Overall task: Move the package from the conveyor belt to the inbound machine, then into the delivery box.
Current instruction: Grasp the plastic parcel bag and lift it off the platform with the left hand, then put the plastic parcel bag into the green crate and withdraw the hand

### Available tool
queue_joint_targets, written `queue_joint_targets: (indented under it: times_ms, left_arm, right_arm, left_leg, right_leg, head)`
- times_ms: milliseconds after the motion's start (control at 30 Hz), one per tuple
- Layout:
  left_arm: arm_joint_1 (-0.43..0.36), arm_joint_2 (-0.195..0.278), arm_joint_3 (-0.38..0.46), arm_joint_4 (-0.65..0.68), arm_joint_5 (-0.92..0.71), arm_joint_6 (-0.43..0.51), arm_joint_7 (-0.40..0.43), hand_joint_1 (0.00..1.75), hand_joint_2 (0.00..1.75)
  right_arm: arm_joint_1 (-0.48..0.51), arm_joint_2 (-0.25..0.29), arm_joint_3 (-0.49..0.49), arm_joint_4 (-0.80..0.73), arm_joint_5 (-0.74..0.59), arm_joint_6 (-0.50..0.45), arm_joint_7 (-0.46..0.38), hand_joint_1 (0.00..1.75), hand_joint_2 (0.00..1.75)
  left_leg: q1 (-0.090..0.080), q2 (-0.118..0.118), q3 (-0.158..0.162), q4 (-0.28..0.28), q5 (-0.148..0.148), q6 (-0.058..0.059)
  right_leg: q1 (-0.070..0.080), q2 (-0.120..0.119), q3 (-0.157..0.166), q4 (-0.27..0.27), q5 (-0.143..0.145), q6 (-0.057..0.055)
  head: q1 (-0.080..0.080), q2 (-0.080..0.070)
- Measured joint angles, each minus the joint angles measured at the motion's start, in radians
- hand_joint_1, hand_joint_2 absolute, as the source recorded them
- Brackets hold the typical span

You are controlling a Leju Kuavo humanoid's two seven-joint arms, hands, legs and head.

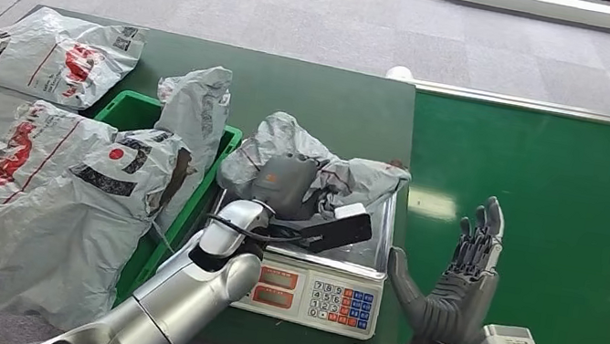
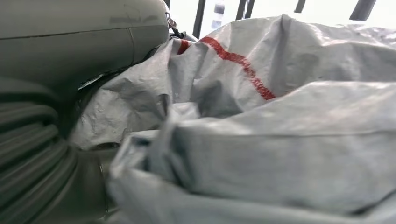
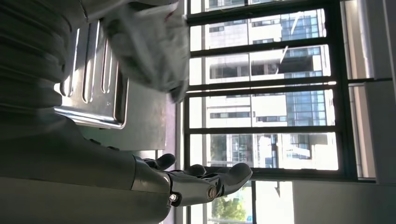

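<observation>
Head view: silver left arm nearest me, left hand on the crumpled grey plastic package at the steel scale tray; grasp unclear. Right hand released. Left wrist view: loose film may slip. Right wrist view: fingers spread.

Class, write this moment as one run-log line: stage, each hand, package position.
stage: package at scale | left hand: on package, grasp unclear | right hand: open, raised beside scale | green bin: holds another bag

Bare conveyor belt — parcels crowding left
</observation>
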Motion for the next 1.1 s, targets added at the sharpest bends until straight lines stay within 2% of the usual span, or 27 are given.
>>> queue_joint_targets:
  times_ms: [200,333,500,600,700,733,833,867,1000,1100]
  left_arm:
    - [0.013,0.081,0.108,-0.381,-0.214,0.258,-0.006,1.75,1.75]
    - [0.018,0.14,0.233,-0.537,-0.229,0.328,-0.005,1.75,1.75]
    - [0.026,0.2,0.395,-0.578,-0.183,0.275,0.067,1.75,1.75]
    - [0.031,0.222,0.456,-0.575,-0.172,0.25,0.09,1.75,1.75]
    - [0.026,0.242,0.498,-0.537,-0.155,0.102,0.196,1.75,1.75]
    - [0.025,0.251,0.515,-0.506,-0.135,0.036,0.226,1.66,1.75]
    - [0.037,0.276,0.572,-0.382,-0.037,-0.1,0.22,0.68,1.75]
    - [0.044,0.282,0.588,-0.344,-0.008,-0.118,0.203,0.44,1.75]
    - [0.071,0.295,0.627,-0.257,0.046,-0.121,0.161,0.0,1.75]
    - [0.087,0.298,0.64,-0.244,0.087,-0.128,0.147,0.0,1.75]
  right_arm:
    - [0.032,0.001,-0.026,0.0,-0.01,-0.073,0.002,0.0,1.75]
    - [0.041,-0.012,-0.03,0.002,-0.041,-0.122,0.0,0.0,1.75]
    - [0.054,-0.036,-0.028,0.011,-0.067,-0.164,-0.003,0.0,1.75]
    - [0.059,-0.045,-0.026,0.017,-0.071,-0.169,-0.001,0.0,1.75]
    - [0.059,-0.058,-0.018,0.023,-0.075,-0.161,0.016,0.0,1.75]
    - [0.06,-0.064,-0.013,0.026,-0.078,-0.154,0.022,0.0,1.75]
    - [0.066,-0.081,-0.001,0.036,-0.081,-0.13,0.03,0.0,1.75]
    - [0.068,-0.085,0.003,0.04,-0.081,-0.125,0.031,0.0,1.75]
    - [0.071,-0.095,0.018,0.052,-0.081,-0.119,0.033,0.0,1.75]
    - [0.073,-0.101,0.025,0.057,-0.08,-0.126,0.037,0.0,1.75]
  left_leg:
    - [0.0,0.0,-0.001,-0.001,0.0,0.0]
    - [0.001,0.0,0.0,-0.001,0.0,-0.001]
    - [0.002,0.0,0.0,-0.001,0.001,-0.002]
    - [0.002,0.0,0.0,-0.001,0.002,-0.002]
    - [0.001,0.0,0.0,-0.001,0.002,-0.002]
    - [0.001,0.0,0.001,-0.001,0.002,-0.002]
    - [0.001,0.002,0.001,-0.001,0.002,-0.002]
    - [0.001,0.002,0.0,-0.001,0.002,-0.002]
    - [0.002,0.002,0.0,-0.001,0.002,-0.002]
    - [0.002,0.002,-0.001,-0.001,0.002,-0.002]
  right_leg:
    - [0.001,0.0,-0.001,0.001,0.0,0.0]
    - [0.001,0.0,-0.001,0.001,-0.001,-0.001]
    - [0.001,0.0,-0.001,0.001,0.0,-0.001]
    - [0.001,0.0,-0.001,0.001,0.001,-0.002]
    - [0.001,0.0,0.0,0.0,0.0,-0.002]
    - [0.001,0.0,0.0,0.0,0.0,-0.002]
    - [0.001,0.002,-0.002,0.0,0.001,-0.002]
    - [0.002,0.003,-0.002,0.0,0.001,-0.003]
    - [0.002,0.002,-0.002,0.001,0.001,-0.003]
    - [0.002,0.002,-0.003,0.001,0.001,-0.003]
  head:
    - [0.0,0.0]
    - [0.0,0.0]
    - [0.0,0.0]
    - [0.0,0.0]
    - [0.0,0.0]
    - [0.0,0.0]
    - [0.0,0.0]
    - [0.0,0.0]
    - [0.0,0.0]
    - [0.0,0.0]
